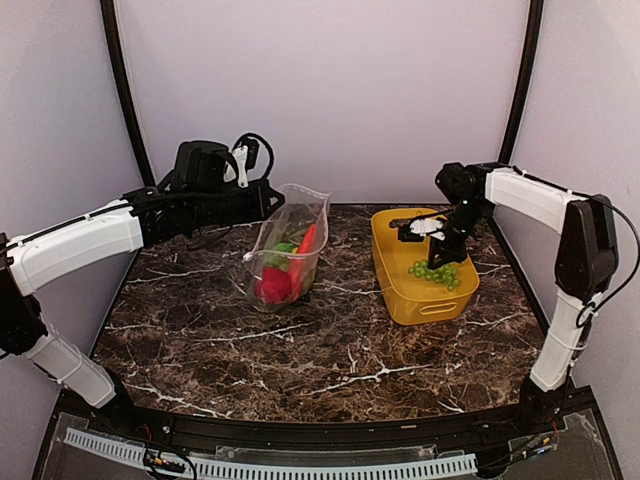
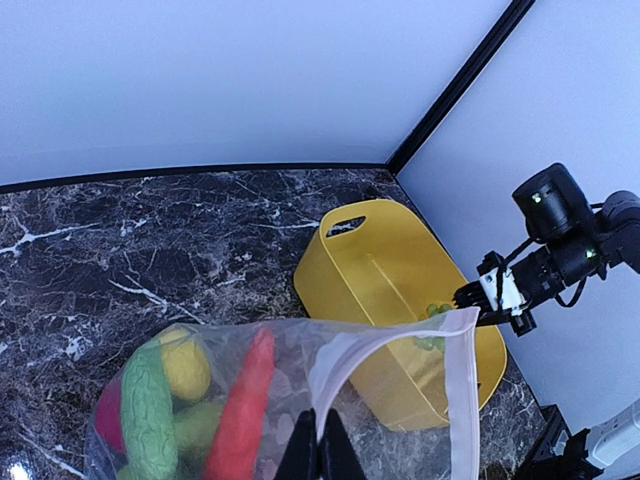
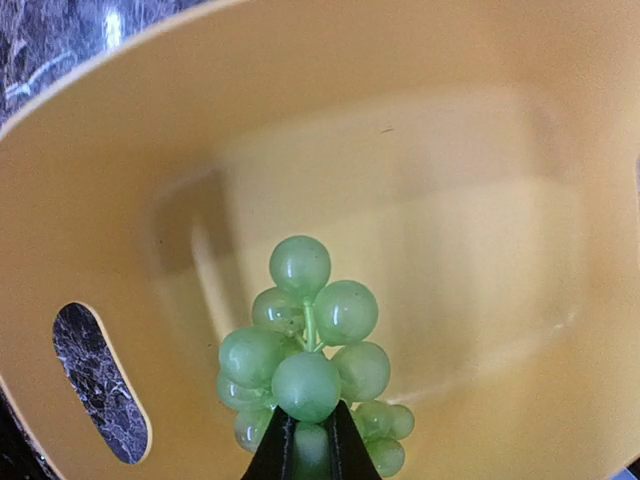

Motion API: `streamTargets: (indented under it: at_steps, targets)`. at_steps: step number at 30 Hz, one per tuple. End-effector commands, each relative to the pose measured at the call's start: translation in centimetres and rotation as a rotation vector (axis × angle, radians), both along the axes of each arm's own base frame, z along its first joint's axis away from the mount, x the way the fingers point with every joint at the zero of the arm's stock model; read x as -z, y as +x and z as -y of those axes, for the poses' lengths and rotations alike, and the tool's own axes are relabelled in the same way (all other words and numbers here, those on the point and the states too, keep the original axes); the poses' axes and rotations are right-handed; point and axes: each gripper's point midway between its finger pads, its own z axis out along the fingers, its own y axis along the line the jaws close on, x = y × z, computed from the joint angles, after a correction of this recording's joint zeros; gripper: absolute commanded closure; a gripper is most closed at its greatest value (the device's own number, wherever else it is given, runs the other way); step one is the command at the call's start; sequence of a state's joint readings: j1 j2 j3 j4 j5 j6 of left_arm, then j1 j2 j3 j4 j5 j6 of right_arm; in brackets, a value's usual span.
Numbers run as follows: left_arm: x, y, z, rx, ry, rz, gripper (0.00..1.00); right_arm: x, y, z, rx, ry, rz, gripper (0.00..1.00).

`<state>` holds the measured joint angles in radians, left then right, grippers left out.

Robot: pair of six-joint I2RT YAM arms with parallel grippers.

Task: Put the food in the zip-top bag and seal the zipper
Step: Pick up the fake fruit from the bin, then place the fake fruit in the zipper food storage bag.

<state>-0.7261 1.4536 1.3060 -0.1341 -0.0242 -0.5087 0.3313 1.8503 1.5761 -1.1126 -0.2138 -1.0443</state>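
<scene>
The right arm's fingers (image 3: 275, 462) are drawn together on the middle of the green grapes (image 3: 305, 350), with one grape wedged between the tips; whether they also catch the stem is hard to tell from the wrist view. The bunch fans out around the fingers, low inside the yellow basket (image 3: 450, 150), and the overhead view does not settle whether it rests on the basket floor or hangs just above it. The hold looks shallow but near the middle of the bunch. I judge the main risk to be the smooth round grape squirting out of the pinch during a lift. The bunch could also swing, clip the basket wall and drop back in or onto the tabletop (image 1: 300, 350). To the left, well apart from the basket, the zip-top bag (image 1: 290, 240) stands upright with its mouth up, and the left arm's fingers (image 2: 300, 455) are pinched shut on its near rim, holding it open. Inside lie a red pepper (image 2: 245, 400), a green cucumber (image 2: 150, 410) and a yellow piece (image 2: 185, 365). The zipper (image 2: 462, 400) runs along the mouth, unsealed. The opening is narrow and the film floppy, so a wide, swinging bunch could catch the rim, fold the mouth shut or tug the bag out of the left hold.
</scene>
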Motion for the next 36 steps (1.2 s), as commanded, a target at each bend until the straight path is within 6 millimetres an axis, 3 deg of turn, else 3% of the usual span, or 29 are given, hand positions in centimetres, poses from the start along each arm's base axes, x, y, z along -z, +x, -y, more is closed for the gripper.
streamTargets:
  at_steps: [1, 8, 11, 16, 21, 29, 36]
  targets:
    - [-0.2, 0.1, 0.0, 0.0, -0.021, 0.004, 0.99, -5.4, -0.2, -1.6, 0.045, 0.153, 0.018, 1.0]
    - [0.1, 0.3, 0.1, -0.003, -0.031, -0.008, 0.99, -12.3, -0.8, -4.6, 0.064, 0.387, -0.005, 1.0]
    - [0.2, 0.3, 0.2, -0.003, -0.032, -0.011, 0.99, -16.3, -1.2, -6.2, 0.048, 0.513, -0.006, 1.0]
    - [0.3, 0.5, 0.3, -0.009, -0.038, -0.014, 0.99, -23.0, -2.6, -8.9, -0.004, 0.742, -0.031, 1.0]
    - [0.5, 0.7, 0.5, -0.015, -0.046, -0.022, 0.99, -28.0, -4.3, -11.5, -0.08, 0.903, -0.023, 1.0]
    - [0.7, 1.0, 0.7, -0.025, -0.074, -0.037, 0.99, -33.2, -6.4, -14.5, -0.189, 1.118, -0.016, 1.0]
    - [0.5, 0.9, 0.5, -0.032, -0.084, -0.039, 0.99, -33.8, -7.3, -17.5, -0.259, 1.191, -0.075, 1.0]
